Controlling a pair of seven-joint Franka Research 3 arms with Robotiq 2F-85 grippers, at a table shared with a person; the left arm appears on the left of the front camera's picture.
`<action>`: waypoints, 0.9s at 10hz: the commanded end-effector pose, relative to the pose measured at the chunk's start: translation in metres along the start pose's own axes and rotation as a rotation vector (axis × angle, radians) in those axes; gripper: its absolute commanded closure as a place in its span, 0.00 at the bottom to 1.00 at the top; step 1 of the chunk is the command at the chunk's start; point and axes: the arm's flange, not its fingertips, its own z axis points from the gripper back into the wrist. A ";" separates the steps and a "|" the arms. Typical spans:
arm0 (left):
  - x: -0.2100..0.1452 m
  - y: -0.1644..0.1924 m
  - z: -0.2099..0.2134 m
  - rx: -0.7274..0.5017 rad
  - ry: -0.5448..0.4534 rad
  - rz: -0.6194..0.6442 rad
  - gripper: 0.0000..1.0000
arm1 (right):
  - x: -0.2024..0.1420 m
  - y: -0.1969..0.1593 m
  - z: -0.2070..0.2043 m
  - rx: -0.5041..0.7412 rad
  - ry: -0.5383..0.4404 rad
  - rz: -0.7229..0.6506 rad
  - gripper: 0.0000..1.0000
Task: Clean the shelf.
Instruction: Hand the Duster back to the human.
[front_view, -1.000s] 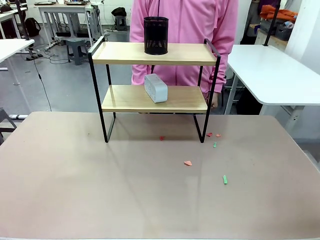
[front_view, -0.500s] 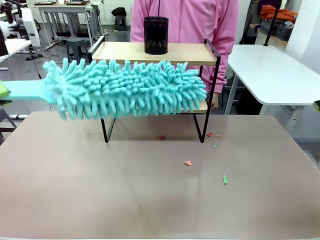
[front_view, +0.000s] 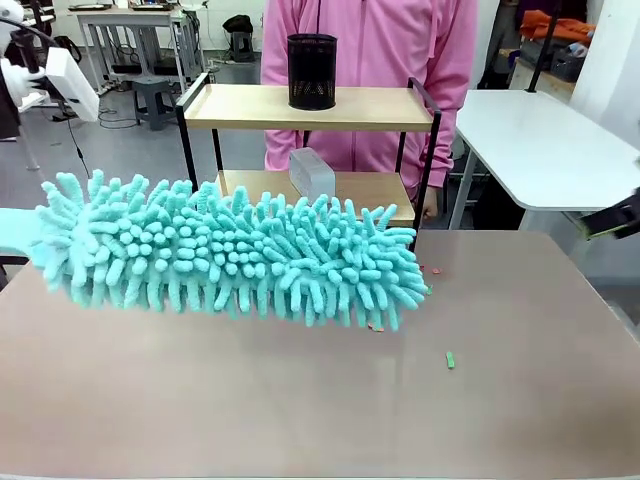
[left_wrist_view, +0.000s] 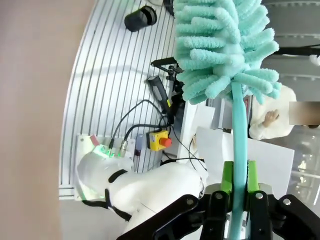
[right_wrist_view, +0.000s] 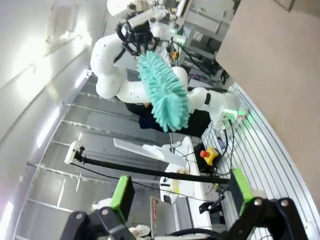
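The shelf (front_view: 372, 107) stands at the table's far side, with a black mesh cup (front_view: 312, 71) on its top board and a pale grey box (front_view: 312, 172) on the lower board. A big teal fluffy duster (front_view: 230, 250) hangs across the front view, above the table and in front of the shelf, hiding the shelf's legs. My left gripper (left_wrist_view: 239, 186) is shut on the duster's thin teal handle (left_wrist_view: 240, 120), green pads on both sides. My right gripper (right_wrist_view: 180, 192) is open and holds nothing; a dark part of it shows at the right edge of the front view.
A person in a pink top (front_view: 380, 45) stands behind the shelf. Small scraps lie on the tan tabletop (front_view: 300, 400): a green one (front_view: 450, 359) and red ones (front_view: 436, 270) by the shelf's right leg. A white table (front_view: 540, 140) stands at the right.
The duster came into view from the left, then dropped lower and shifted left, uncovering the shelf's boards. A part of the right gripper has appeared at the right edge.
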 end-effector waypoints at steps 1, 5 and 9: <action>0.003 -0.004 0.001 -0.010 0.022 -0.007 0.88 | 0.024 -0.008 -0.064 0.022 0.087 0.045 0.00; 0.020 0.009 -0.019 -0.059 0.102 -0.015 0.88 | 0.046 -0.005 -0.164 0.147 0.105 -0.010 0.00; 0.024 0.008 -0.022 -0.032 0.096 0.000 0.88 | 0.041 -0.006 -0.170 0.139 0.141 0.023 0.00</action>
